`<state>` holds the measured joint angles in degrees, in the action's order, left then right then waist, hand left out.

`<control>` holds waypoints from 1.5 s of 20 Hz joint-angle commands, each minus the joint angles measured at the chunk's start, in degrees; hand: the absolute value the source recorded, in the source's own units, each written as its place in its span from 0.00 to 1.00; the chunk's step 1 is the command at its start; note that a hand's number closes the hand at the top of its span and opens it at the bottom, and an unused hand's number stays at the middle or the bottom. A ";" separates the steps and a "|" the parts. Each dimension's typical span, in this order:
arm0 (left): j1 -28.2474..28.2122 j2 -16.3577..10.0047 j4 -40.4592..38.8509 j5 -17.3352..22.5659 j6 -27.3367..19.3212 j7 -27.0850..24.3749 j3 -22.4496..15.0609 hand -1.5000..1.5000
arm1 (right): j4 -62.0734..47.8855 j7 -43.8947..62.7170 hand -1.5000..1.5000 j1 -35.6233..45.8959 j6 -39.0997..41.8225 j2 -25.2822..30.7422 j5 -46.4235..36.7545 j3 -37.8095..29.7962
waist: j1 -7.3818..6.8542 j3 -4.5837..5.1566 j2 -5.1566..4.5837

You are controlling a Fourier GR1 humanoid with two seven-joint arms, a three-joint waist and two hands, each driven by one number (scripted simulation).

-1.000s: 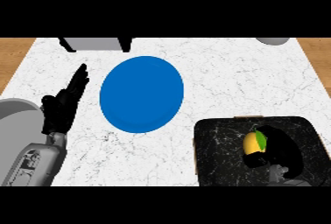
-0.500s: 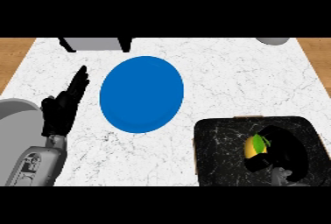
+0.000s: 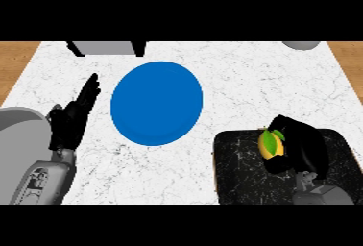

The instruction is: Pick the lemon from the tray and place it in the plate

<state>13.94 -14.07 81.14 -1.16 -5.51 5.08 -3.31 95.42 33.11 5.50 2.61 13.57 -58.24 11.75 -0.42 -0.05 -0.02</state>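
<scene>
A yellow lemon with a green patch (image 3: 270,143) is over the dark marbled tray (image 3: 241,173) at the lower right. My right hand (image 3: 303,146) is curled round the lemon from its right side, hiding much of it. The blue plate (image 3: 157,103) lies on the white marble counter, up and to the left of the tray, with nothing on it. My left hand (image 3: 73,117) rests open at the left, fingers pointing up, beside the plate's left edge.
A grey round object (image 3: 21,126) sits at the left edge behind my left forearm. A grey box (image 3: 105,47) stands at the counter's far edge, and a grey rounded thing (image 3: 303,44) at the far right corner. Wooden floor shows beyond the counter's sides.
My right hand has closed further round the lemon and lifted it slightly up and left within the tray. The left hand has not moved.
</scene>
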 commanded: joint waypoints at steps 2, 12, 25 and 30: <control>0.99 0.33 -0.30 0.41 -0.01 0.98 0.82 0.50 | 1.77 -8.24 1.00 4.12 -8.94 -0.02 -2.54 1.62 | 0.16 0.01 0.02; -0.26 -1.00 -0.73 0.07 2.52 -0.40 2.18 0.50 | 3.48 -10.92 1.00 18.42 -2.40 -6.67 2.11 4.85 | -0.09 0.06 -0.03; 6.20 2.91 -4.76 -3.20 -0.03 0.00 1.12 0.50 | -32.34 -4.43 1.00 42.41 -19.16 -13.54 16.63 15.23 | -1.57 0.07 -0.60; 3.16 2.75 0.00 -1.98 2.41 1.09 -0.08 0.50 | -46.04 -1.00 1.00 48.15 -23.97 -13.56 17.00 23.35 | -3.86 0.09 -0.78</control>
<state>16.24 -12.36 80.29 -2.84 -3.12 5.26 -2.34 58.34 29.41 49.88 -17.28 0.16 -42.10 28.53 -2.77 0.02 -0.53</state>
